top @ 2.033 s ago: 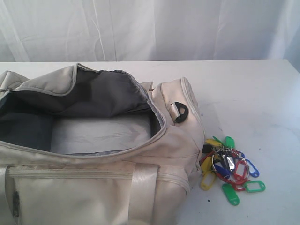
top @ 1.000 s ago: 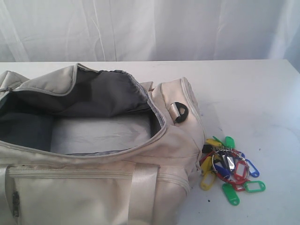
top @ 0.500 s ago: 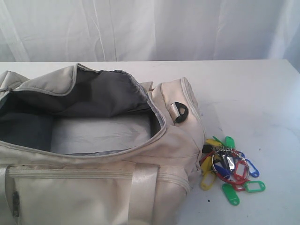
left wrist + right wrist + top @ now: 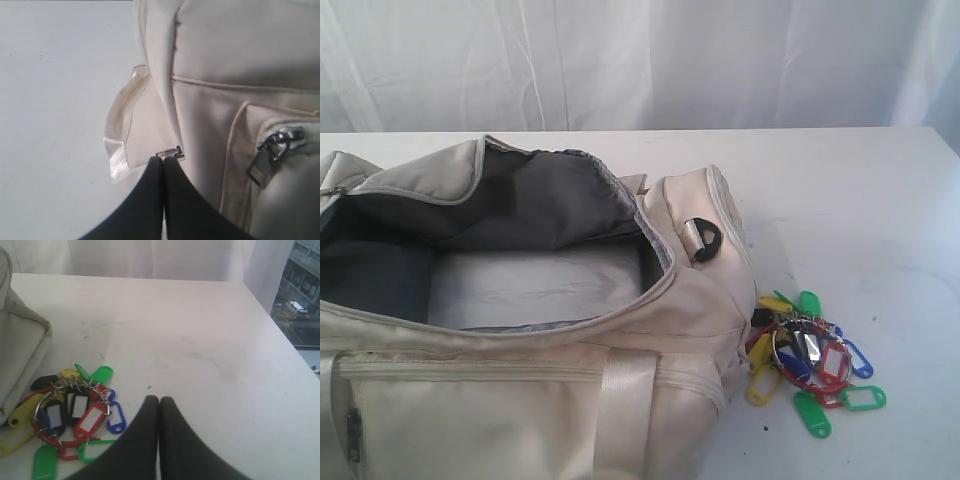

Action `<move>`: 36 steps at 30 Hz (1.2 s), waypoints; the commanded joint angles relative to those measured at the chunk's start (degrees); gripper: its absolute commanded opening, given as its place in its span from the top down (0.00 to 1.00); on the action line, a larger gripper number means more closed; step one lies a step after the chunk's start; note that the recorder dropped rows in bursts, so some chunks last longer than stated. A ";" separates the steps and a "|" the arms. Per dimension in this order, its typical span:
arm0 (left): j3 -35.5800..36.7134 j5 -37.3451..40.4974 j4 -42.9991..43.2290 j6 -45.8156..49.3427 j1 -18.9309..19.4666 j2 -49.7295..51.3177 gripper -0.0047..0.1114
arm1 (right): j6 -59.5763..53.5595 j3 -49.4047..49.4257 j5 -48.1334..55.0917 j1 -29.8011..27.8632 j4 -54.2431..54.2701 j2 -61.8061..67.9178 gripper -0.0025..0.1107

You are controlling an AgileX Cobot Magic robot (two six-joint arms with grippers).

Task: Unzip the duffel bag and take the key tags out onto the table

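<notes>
Both grippers closed, fingertip to fingertip. The right gripper [image 4: 159, 401] hangs over the table [image 4: 200, 340] near the key tags [image 4: 75, 415], not touching them. Tips of the left gripper [image 4: 163, 161] meet a small metal fitting [image 4: 169, 152] on the duffel bag [image 4: 225, 75]; pinched or not, cannot tell. Tags lie on the table just beside the bag's end. Bag mouth unzipped, grey lining [image 4: 540, 210] showing.

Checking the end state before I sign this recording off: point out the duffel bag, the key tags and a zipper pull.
duffel bag [image 4: 520, 410], exterior view, cream front panel.
key tags [image 4: 810, 348], exterior view, metal rings mid-cluster.
zipper pull [image 4: 259, 169], left wrist view, dark metal tab.
</notes>
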 commanded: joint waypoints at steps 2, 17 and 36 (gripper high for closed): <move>0.09 0.26 -0.26 -0.35 -0.47 -0.27 0.96 | 0.40 0.31 0.02 -0.25 -0.36 -0.31 0.98; 0.09 0.26 -0.26 -0.35 -0.47 -0.27 0.96 | 0.40 0.31 0.02 -0.25 -0.36 -0.31 0.98; 0.09 0.26 -0.26 -0.35 -0.47 -0.27 0.96 | 0.40 0.31 0.02 1.94 -0.36 -0.31 0.98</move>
